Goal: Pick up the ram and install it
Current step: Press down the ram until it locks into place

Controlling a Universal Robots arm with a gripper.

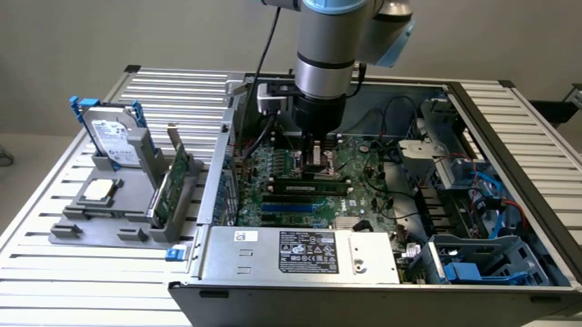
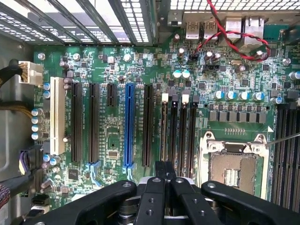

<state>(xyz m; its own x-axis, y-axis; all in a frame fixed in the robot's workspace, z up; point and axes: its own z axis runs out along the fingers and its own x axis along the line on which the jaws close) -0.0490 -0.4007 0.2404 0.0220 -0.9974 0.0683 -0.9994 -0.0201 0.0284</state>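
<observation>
My gripper [image 1: 320, 165] hangs inside the open computer case, low over the green motherboard [image 1: 364, 194]. Its fingers are shut, and nothing shows between them. A long, thin, dark green stick that looks like the ram [image 1: 309, 182] lies along the memory slots just in front of the fingertips. I cannot tell whether they touch it. In the wrist view the gripper [image 2: 165, 165] has its black fingers pressed together over one end of the black memory slots [image 2: 178, 129]. Next to those slots lies the CPU socket [image 2: 232, 166].
The case walls [image 1: 509, 150] surround the arm, with the power supply [image 1: 304, 253] at the front and drive bays and cables at the exterior view's right. On the slatted table, a grey fixture [image 1: 100, 228] holds a hard drive [image 1: 114, 139], a chip [image 1: 100, 190] and a bracketed green card [image 1: 176, 178].
</observation>
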